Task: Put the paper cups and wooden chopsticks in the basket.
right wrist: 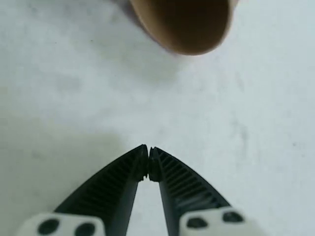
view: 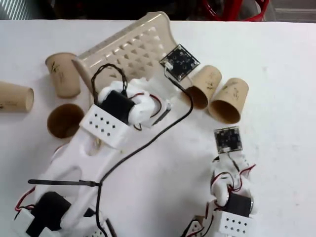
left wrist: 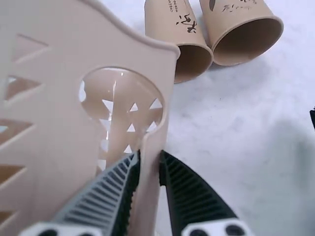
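left pincer nipped onto basket wall by handle hole | right pincer closed, empty | paper cups lying on table outside basket | light, crushable: pinch rim gently

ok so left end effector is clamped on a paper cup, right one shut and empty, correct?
No. The left wrist view shows the left end effector clamped on the basket wall instead. The right end effector is shut and empty.
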### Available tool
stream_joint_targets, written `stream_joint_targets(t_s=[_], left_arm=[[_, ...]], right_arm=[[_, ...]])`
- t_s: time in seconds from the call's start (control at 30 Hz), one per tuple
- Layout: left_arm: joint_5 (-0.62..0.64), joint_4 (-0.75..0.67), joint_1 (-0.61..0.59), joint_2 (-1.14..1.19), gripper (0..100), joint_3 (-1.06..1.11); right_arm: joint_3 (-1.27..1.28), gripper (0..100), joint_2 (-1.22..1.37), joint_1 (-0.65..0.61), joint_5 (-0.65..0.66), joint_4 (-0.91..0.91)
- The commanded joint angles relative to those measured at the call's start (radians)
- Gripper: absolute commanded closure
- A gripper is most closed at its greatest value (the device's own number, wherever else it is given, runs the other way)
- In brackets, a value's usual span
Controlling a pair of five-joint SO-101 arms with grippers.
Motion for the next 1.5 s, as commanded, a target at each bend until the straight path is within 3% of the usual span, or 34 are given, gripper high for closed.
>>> stream_joint_targets(t_s=[0.0,0.13,0.33,0.53,0.67,0.83,0.93,1.1,1.27,1.47], left_arm=[[0.002,0.002,0.012,-0.062,98,-0.015],[0.002,0.012,0.010,-0.062,98,-0.011],[0.002,0.054,0.019,-0.064,98,-0.021],[-0.003,0.058,0.044,-0.064,98,-0.021],[-0.117,0.114,0.128,-0.067,98,-0.021],[-0.190,0.158,0.205,-0.168,98,-0.020],[-0.219,0.166,0.226,-0.251,98,-0.018],[-0.216,0.206,0.226,-0.291,98,-0.011],[-0.218,0.207,0.229,-0.297,98,-0.012],[-0.224,0.224,0.231,-0.298,98,-0.012]], right_arm=[[-0.003,98.1,-0.010,-0.045,0.008,-0.022],[-0.141,98.1,-0.004,-0.015,0.106,-0.122],[-0.437,89.9,0.070,-0.021,0.106,-0.119],[-0.641,87.5,0.590,-0.074,-0.064,-0.331],[-0.856,80.7,0.998,-0.094,-0.193,-0.472],[-1.120,69.1,1.394,-0.090,-0.222,-0.486],[-1.181,69.2,1.515,-0.090,-0.222,-0.484],[-1.186,69.1,1.458,-0.085,-0.215,-0.423],[-1.174,69.1,1.207,-0.071,-0.210,-0.245],[-1.094,69.1,0.868,-0.148,-0.086,-0.091]])
